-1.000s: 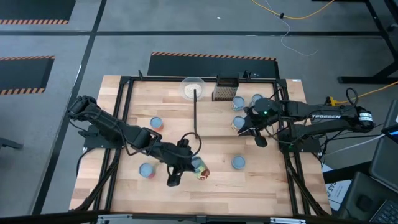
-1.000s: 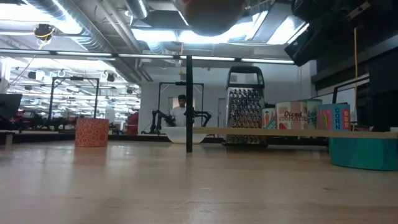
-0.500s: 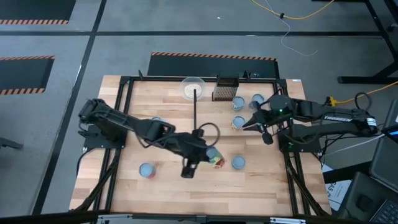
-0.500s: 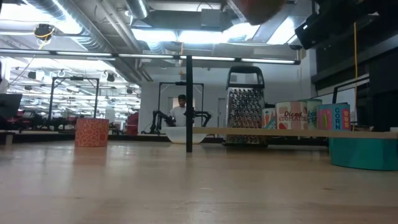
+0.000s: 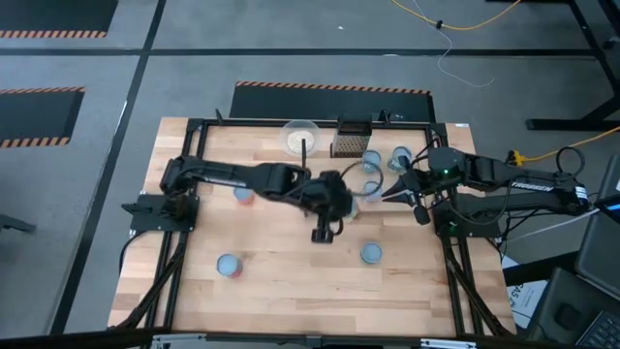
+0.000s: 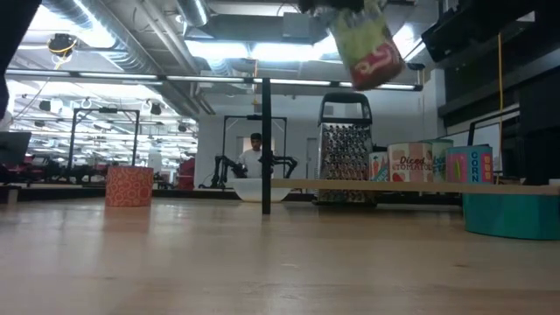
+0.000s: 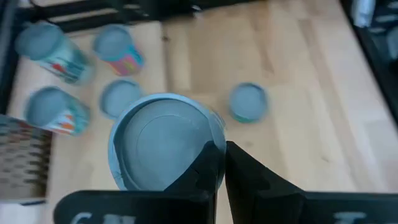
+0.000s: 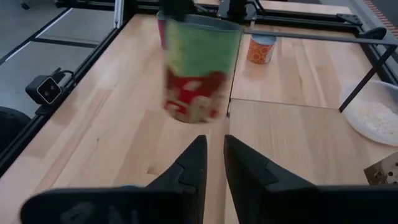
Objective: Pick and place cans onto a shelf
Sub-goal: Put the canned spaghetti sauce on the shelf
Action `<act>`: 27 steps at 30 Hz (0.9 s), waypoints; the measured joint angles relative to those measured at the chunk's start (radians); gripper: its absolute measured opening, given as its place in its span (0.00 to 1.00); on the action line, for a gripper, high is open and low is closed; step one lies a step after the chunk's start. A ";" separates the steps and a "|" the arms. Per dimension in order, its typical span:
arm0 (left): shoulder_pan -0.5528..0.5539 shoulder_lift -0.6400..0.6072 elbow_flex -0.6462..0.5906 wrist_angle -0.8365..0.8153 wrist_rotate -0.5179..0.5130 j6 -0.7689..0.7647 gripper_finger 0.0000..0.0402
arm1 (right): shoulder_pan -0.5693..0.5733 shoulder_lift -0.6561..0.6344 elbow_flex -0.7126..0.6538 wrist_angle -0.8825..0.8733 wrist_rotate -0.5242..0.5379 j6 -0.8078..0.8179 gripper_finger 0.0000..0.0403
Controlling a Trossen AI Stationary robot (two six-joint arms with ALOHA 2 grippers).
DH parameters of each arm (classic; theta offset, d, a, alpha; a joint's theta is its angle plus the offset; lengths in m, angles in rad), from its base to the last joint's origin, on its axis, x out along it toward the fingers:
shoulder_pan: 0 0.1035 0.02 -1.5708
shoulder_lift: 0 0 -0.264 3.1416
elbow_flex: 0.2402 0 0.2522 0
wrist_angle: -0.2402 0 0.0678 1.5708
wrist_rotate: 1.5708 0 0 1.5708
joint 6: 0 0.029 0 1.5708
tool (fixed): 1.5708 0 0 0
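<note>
My left gripper (image 5: 341, 205) clamps a can (image 6: 367, 48) (green and red label) in the air above the shelf (image 6: 420, 185).

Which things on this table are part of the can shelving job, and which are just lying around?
Job:
- held can in left end effector
- cans on shelf
- shelf
- loose can
- loose can

Lying about:
- white bowl
- grater

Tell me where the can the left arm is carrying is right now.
The green-and-red can hangs in the left pincer, lifted off the table near its middle in the high view, just short of the right pincer and the shelved cans.
</note>
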 joint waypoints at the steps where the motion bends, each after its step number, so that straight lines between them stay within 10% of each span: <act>1: 0.017 0.004 0.001 0.006 0.000 0.007 0.03 | 0.000 -0.001 0.000 -0.001 0.000 0.000 0.15; 27: 0.312 0.157 0.000 0.043 0.059 0.128 0.03 | 0.000 -0.001 0.000 -0.001 0.000 0.000 0.15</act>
